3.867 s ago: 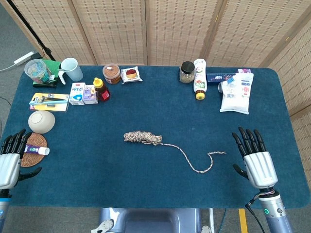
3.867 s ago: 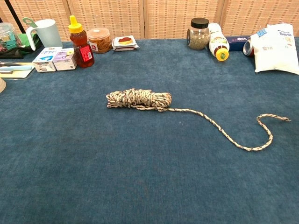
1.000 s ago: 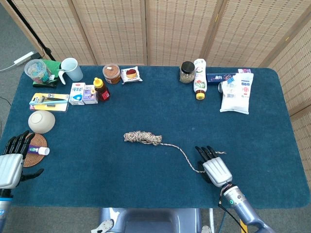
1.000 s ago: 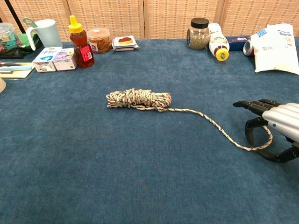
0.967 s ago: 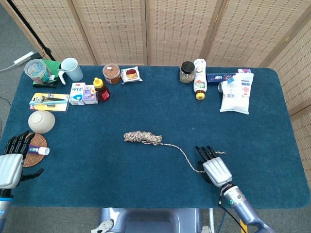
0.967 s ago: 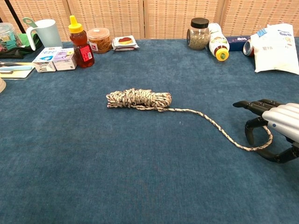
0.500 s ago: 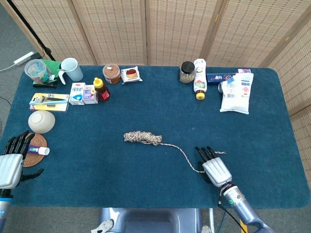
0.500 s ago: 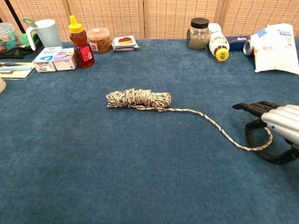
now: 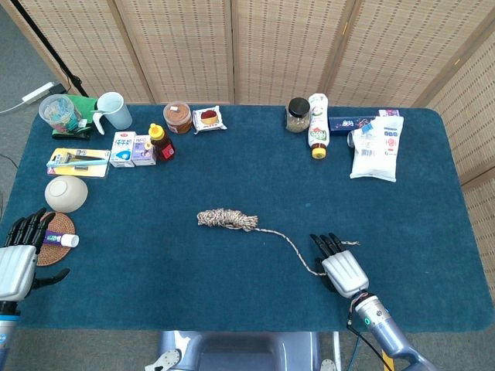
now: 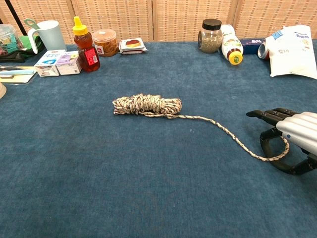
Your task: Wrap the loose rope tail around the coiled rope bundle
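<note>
Centrally on the blue table [image 9: 232, 178] lies the coiled rope bundle [image 9: 226, 219], its loose rope tail [image 10: 233, 139] curving toward the near right edge. The right hand [image 9: 340, 267] rests at the tail's hooked end, fingers [image 10: 267, 115] extended side by side, thumb curled beneath the loop; whether it grips cannot be told. The left hand [image 9: 19, 259], fingers spread, hovers over the near left corner. Along the far edge stand a mug [image 9: 114, 110], a lidded tub [image 9: 177, 117] of brown contents and a black-capped jar [image 9: 298, 114].
</note>
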